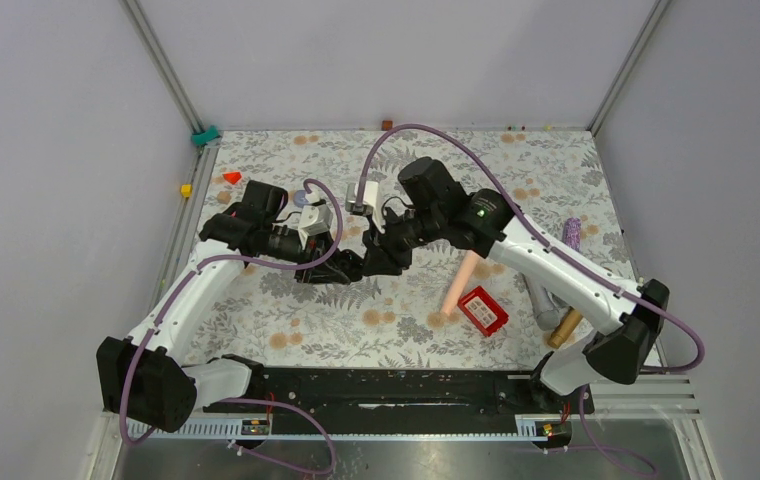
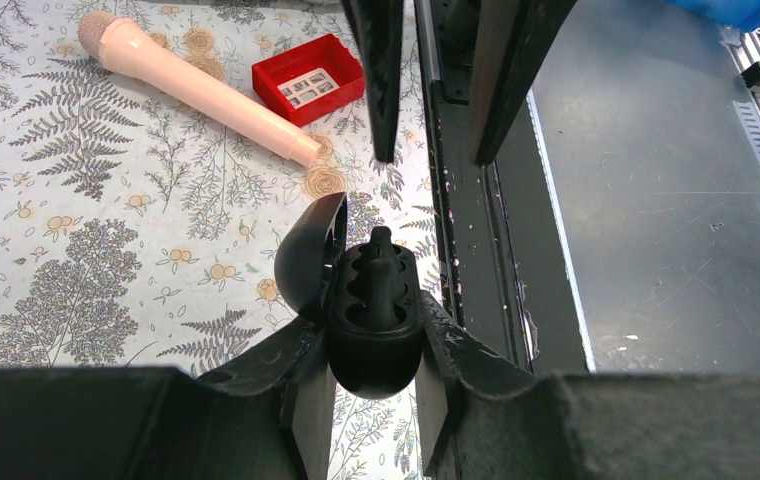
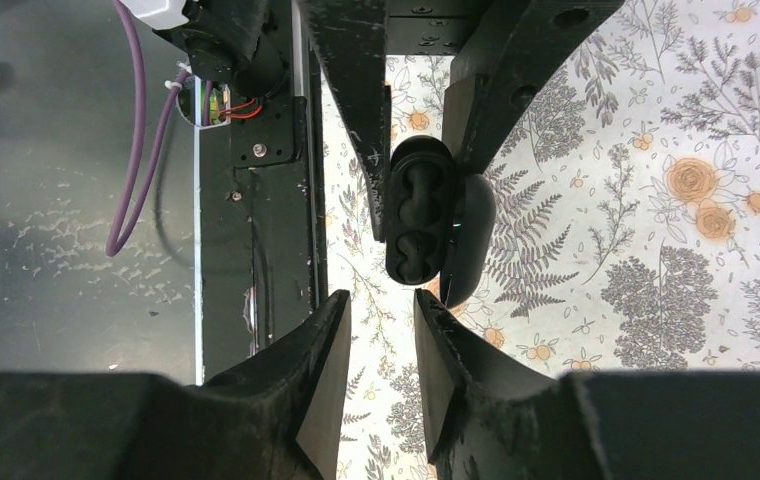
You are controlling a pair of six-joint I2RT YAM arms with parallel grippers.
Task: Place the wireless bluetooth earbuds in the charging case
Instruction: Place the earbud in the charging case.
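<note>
left gripper [image 2: 374, 365] clamps the charging case [image 2: 371, 310] between its fingers, with the lid [image 2: 308, 258] swung open beside them. right gripper [image 3: 381, 350] has its jaws apart and empty, tips just ahead of the case mouth. one earbud [image 2: 381, 250] sits in a well, stem proud; the second cannot be told. hold the case steady and press the proud bud straight down its well, clear of the lid. both arms reach inward, tools nose to nose.

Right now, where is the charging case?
The charging case is clamped in the left gripper, lid open, over the middle of the table in the top view, with the open right gripper facing it.
</note>
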